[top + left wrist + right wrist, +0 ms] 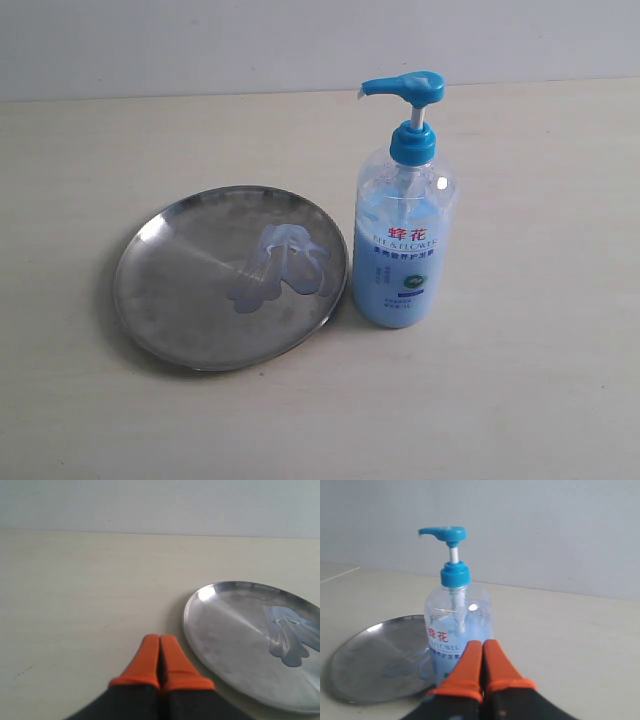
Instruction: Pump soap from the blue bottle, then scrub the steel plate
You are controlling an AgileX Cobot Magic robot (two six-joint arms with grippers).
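The steel plate (190, 290) lies on the table, left of the blue bottle (403, 250), which stands upright against its right rim with the pump spout pointing over the plate. A pale blue blob of soap (282, 266) sits on the plate's right half. Neither arm shows in the exterior view. In the left wrist view my left gripper (160, 639) is shut with orange fingertips pressed together, empty, beside the plate (235, 640) and its soap (289, 636). In the right wrist view my right gripper (482, 645) is shut and empty, in front of the bottle (458, 625); the plate (375, 660) lies beyond.
The pale wooden table (540, 380) stretches on all sides, and a plain light wall (200, 40) runs along its far edge. No other object shows.
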